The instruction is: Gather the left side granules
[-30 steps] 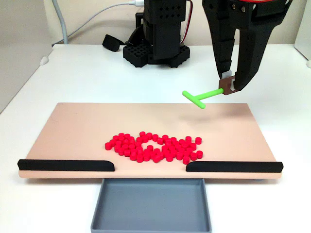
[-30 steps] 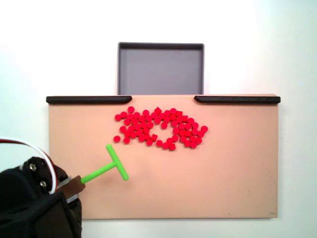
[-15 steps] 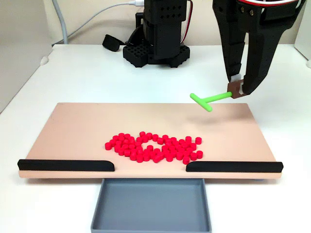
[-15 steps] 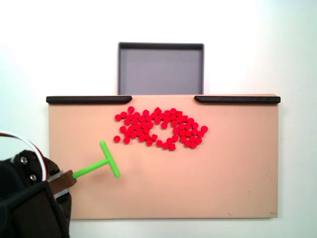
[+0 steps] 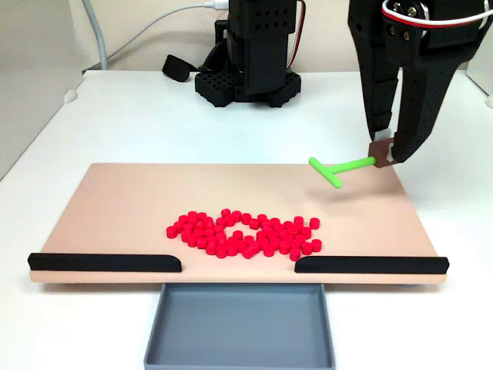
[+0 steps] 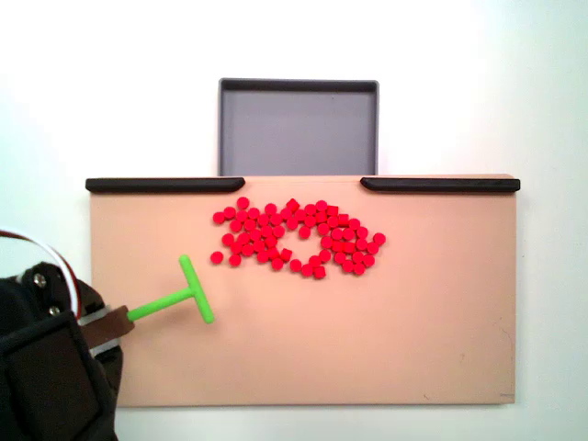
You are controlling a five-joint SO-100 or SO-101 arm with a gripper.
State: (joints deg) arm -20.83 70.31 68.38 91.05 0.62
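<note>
End effector — closed on the brown handle end of the green T-shaped tool, crossbar held out ahead of it above the board.

Granules — one loose red patch, well apart from the crossbar, lying between it and the two black strips; in the top-down fixed view the tool sits just short of the patch's near-left corner.

Grey tray — beyond the gap, bare.

Progress: sweep not yet begun; all gathering appears left to do.
</note>
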